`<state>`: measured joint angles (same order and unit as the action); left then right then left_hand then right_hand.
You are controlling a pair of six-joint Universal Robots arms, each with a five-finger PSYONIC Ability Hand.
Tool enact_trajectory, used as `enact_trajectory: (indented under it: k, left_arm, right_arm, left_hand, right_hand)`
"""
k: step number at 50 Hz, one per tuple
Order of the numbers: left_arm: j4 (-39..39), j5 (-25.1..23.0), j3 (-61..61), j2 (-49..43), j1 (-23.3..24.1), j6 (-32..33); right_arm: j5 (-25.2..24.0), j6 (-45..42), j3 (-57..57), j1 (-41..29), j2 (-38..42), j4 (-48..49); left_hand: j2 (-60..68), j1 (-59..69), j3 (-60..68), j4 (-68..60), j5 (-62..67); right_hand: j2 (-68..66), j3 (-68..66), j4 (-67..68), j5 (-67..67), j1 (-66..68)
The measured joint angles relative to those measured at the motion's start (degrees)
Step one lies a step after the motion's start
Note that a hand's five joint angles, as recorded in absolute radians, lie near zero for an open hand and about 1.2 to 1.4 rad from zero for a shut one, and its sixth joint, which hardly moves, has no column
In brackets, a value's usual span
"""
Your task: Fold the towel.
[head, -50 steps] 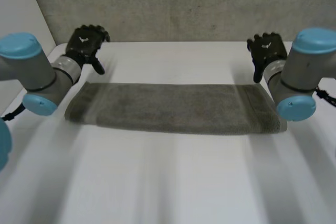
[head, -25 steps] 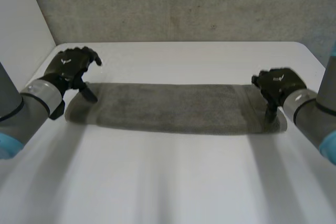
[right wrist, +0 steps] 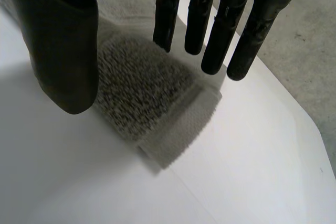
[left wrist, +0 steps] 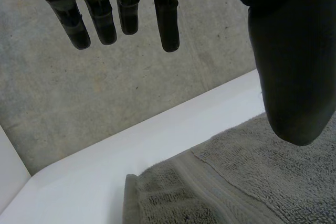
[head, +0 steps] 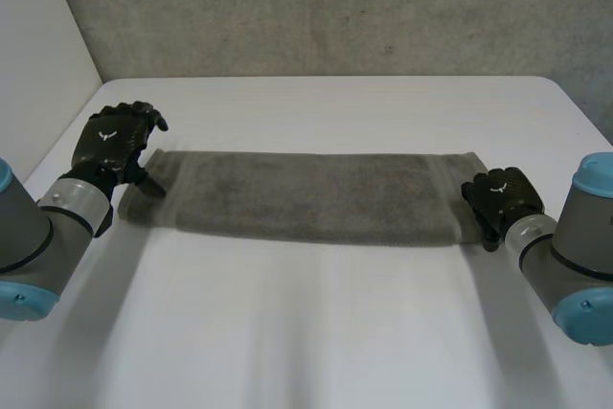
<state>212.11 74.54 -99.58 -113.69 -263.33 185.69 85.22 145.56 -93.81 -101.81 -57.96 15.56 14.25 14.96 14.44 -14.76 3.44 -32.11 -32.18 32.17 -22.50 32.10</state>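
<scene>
Our grey towel [head: 316, 196] lies flat across the white table [head: 316, 332]. Our left hand [head: 113, 141] hangs open and empty at its left end; our right hand is low at its right end, partly closed. Next, we think, we must pinch the right end with our right hand.

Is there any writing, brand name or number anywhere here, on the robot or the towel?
No words or numbers can be read.
Back of the left robot hand: a small white emblem, a sign rather than letters.
Back of the right robot hand: the same white emblem.
The towel: plain grey, no text.
</scene>
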Motion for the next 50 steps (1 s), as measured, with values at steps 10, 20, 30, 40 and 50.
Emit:
enact_trajectory:
  k: [10, 20, 30, 40, 50]
  left_arm:
    - [-0.24, 0.0, 0.01, 0.1, 0.15, -0.06]
    - [-0.12, 0.0, 0.08, 0.05, 0.03, -0.07]
    - [0.38, 0.94, 0.04, 0.05, 0.0, -0.08]
    - [0.43, 2.38, -0.03, 0.12, -0.01, -0.15]
    - [0.6, 2.39, -0.39, 0.37, 0.01, -0.14]
  right_arm:
    - [-0.31, -1.1, 2.48, 3.04, 2.41, -0.64]
    - [-0.04, -1.34, 4.07, 10.36, -0.63, -0.71]
    - [0.34, -10.28, 7.09, 22.02, -1.3, -1.47]
    - [3.26, -16.75, 7.48, 20.49, -4.57, -0.8]
    - [5.47, -9.37, 9.47, -6.3, -7.66, 0.7]
  left_hand:
    - [0.0, 0.0, 0.0, 0.0, 0.0]
    - [0.0, 0.0, 0.0, 0.0, 0.0]
    - [0.0, 0.0, 0.0, 0.0, 0.0]
    - [0.0, -0.01, 0.0, 0.0, 0.0]
    - [0.0, -0.01, 0.0, 0.0, 0.0]
  right_hand:
    - [-43.22, -42.14, 43.72, -43.53, 42.96]
    - [-43.23, -42.21, 44.4, -43.73, 42.98]
    - [-43.22, -42.21, 44.4, -43.74, 43.04]
    - [-43.24, -42.29, 44.5, -43.74, 43.09]
    - [-43.3, -43.55, 44.5, -43.74, 43.26]
